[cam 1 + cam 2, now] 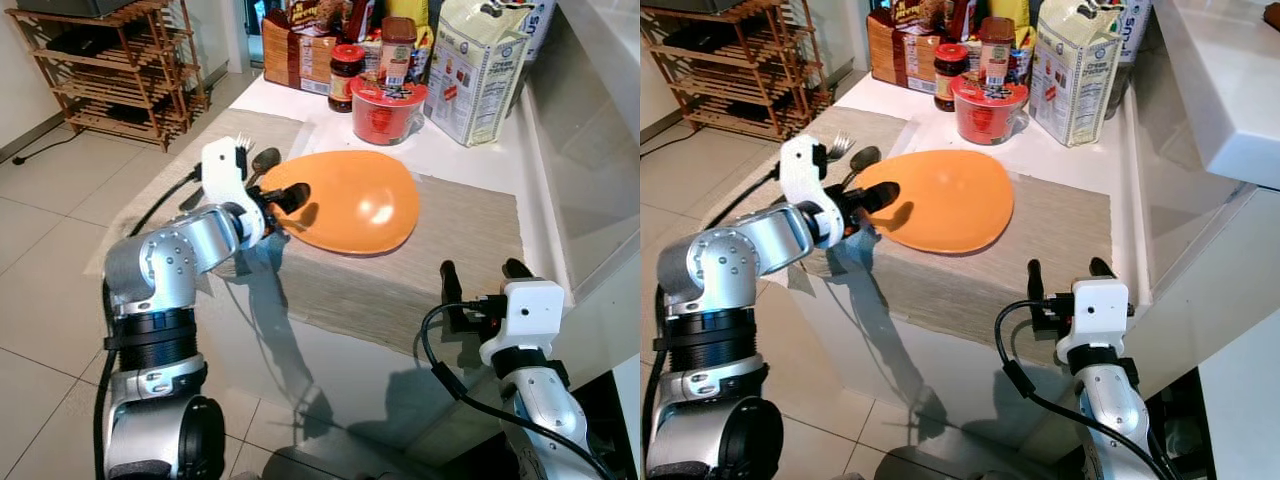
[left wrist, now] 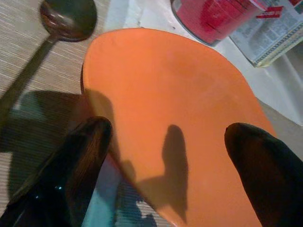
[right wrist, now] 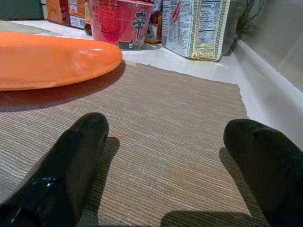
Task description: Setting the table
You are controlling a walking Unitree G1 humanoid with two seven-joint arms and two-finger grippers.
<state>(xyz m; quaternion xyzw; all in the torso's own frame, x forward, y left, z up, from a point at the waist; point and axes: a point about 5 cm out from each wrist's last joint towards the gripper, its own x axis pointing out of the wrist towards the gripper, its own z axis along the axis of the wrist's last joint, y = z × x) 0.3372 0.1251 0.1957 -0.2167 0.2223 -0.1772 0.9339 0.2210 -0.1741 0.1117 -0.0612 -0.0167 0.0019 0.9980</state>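
Note:
An orange oval plate (image 1: 355,200) lies on a beige placemat (image 1: 440,250) on the white counter. A dark spoon (image 1: 265,160) and a fork (image 1: 240,143) lie on the mat just left of the plate. My left gripper (image 1: 283,208) is open at the plate's left rim. In the left wrist view one finger (image 2: 71,161) is off the plate's edge and the other (image 2: 265,165) is over the plate (image 2: 180,80). My right gripper (image 1: 482,272) hovers open and empty over the mat's near right corner, well clear of the plate (image 3: 47,56).
Behind the plate stand a red noodle cup (image 1: 388,105), a red-lidded jar (image 1: 346,75), a cracker bag (image 1: 480,65) and other packets. A raised white ledge (image 1: 590,150) borders the counter on the right. A wooden rack (image 1: 110,60) stands on the tiled floor at far left.

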